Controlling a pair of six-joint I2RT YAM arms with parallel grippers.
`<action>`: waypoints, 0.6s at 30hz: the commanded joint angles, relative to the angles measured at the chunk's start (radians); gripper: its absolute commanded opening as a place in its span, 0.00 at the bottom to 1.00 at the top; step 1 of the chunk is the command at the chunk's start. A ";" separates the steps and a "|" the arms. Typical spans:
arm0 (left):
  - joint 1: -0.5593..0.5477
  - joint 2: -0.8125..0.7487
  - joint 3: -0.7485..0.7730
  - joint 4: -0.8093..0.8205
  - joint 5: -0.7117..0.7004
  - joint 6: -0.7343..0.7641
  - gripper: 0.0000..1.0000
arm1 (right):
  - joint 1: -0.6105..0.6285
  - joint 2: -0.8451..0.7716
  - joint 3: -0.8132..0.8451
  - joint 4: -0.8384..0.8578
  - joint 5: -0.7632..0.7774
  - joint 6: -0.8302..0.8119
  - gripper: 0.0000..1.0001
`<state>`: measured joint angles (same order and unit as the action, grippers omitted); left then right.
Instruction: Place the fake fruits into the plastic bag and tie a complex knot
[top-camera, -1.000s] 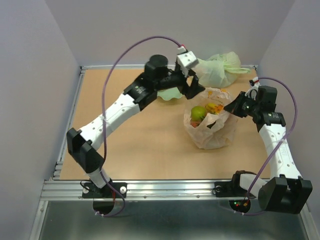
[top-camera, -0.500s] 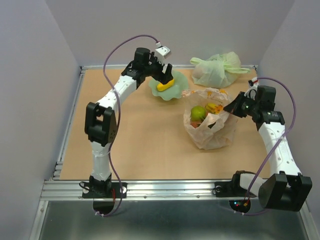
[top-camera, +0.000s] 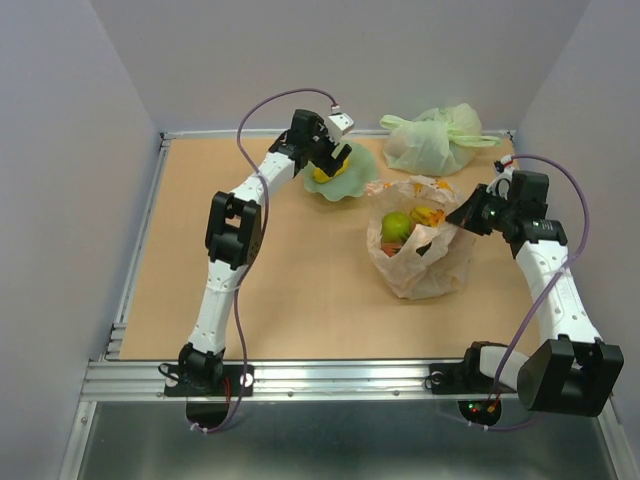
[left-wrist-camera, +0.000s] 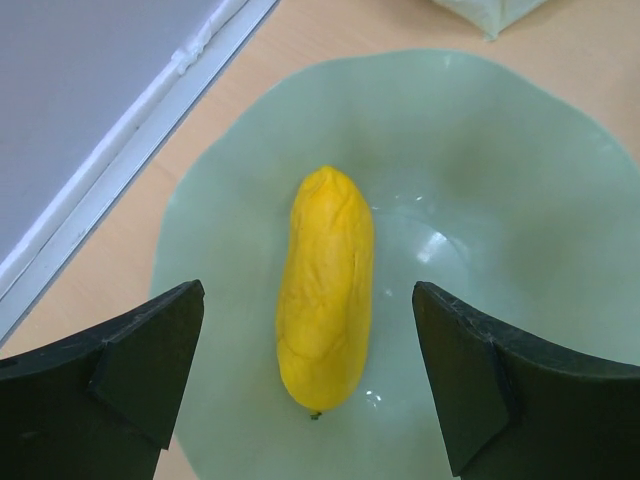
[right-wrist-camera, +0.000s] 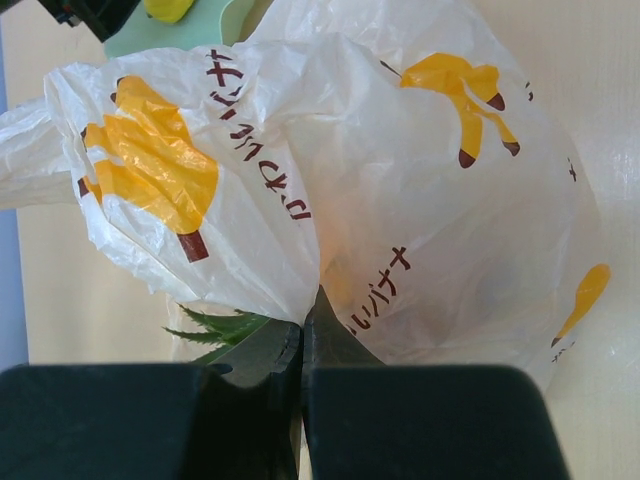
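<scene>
The plastic bag (top-camera: 428, 262) stands mid-right on the table, whitish with orange marks, its mouth open. Inside show a green fruit (top-camera: 396, 226) and an orange-yellow fruit (top-camera: 428, 214). My right gripper (top-camera: 463, 216) is shut on the bag's right rim; in the right wrist view the closed jaws pinch the plastic (right-wrist-camera: 300, 190). A yellow banana (left-wrist-camera: 325, 288) lies in the pale green bowl (left-wrist-camera: 520, 210), also seen from above (top-camera: 327, 172). My left gripper (top-camera: 328, 160) hovers just over the bowl, open, its fingers on either side of the banana without touching it.
A pale green knotted bag (top-camera: 433, 138) lies at the back right near the table's rear rail (top-camera: 250, 133). The bowl (top-camera: 352, 180) sits just left of the plastic bag. Grey walls enclose three sides.
My left arm moved left and down to the bowl, above the banana. The right gripper kept its hold on the bag rim.
</scene>
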<state>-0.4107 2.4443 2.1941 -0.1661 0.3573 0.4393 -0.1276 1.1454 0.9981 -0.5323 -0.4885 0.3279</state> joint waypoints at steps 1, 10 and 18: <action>0.007 0.015 0.046 0.037 -0.037 0.039 0.97 | 0.005 0.005 0.022 0.028 0.010 -0.018 0.00; 0.006 0.048 0.062 -0.032 0.032 0.018 0.83 | 0.005 0.011 0.028 0.026 0.002 -0.015 0.00; 0.007 0.074 0.075 -0.098 0.057 -0.048 0.73 | 0.005 -0.004 0.028 0.023 -0.004 -0.007 0.00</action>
<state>-0.4099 2.5061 2.2169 -0.2386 0.3813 0.4274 -0.1276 1.1652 0.9981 -0.5323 -0.4892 0.3283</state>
